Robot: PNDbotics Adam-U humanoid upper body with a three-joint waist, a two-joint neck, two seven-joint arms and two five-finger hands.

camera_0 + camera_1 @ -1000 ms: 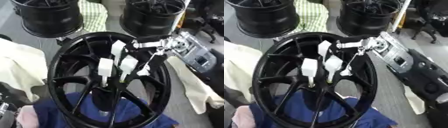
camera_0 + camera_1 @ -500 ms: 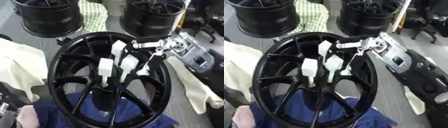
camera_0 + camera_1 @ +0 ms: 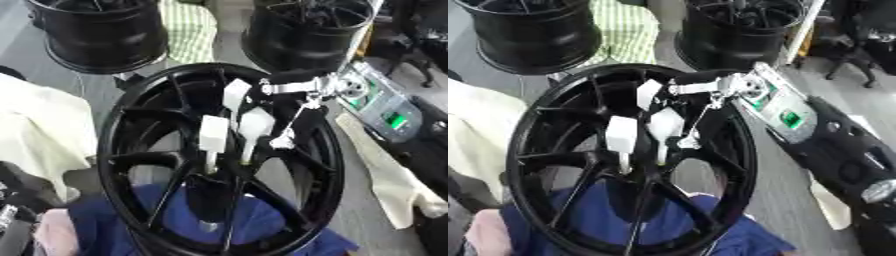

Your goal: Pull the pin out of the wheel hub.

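Note:
A large black wheel hub (image 3: pixel 131 150) stands tilted in the middle, its spokes facing me. Three white-headed pins stick out near its centre: an upper pin (image 3: pixel 236 93), a left pin (image 3: pixel 213 134) and a middle pin (image 3: pixel 255 125). My right hand (image 3: pixel 308 88), silver and black, comes in from the upper right over the rim. One straight finger (image 3: pixel 282 88) reaches the middle pin's head, and another (image 3: pixel 297 120) points down to a small white piece (image 3: pixel 283 143). The fingers close on the middle pin's head. A dark shape with a silver part (image 3: pixel 10 210) at the lower left corner may be my left arm.
Two more black wheel hubs stand behind, one at the back left (image 3: pixel 101 32) and one at the back right (image 3: pixel 306 30). Cream cloth (image 3: pixel 35 135) lies left, another strip (image 3: pixel 385 170) right. Blue fabric (image 3: pixel 175 220) lies under the hub. A green-striped cloth (image 3: pixel 188 30) lies between the rear hubs.

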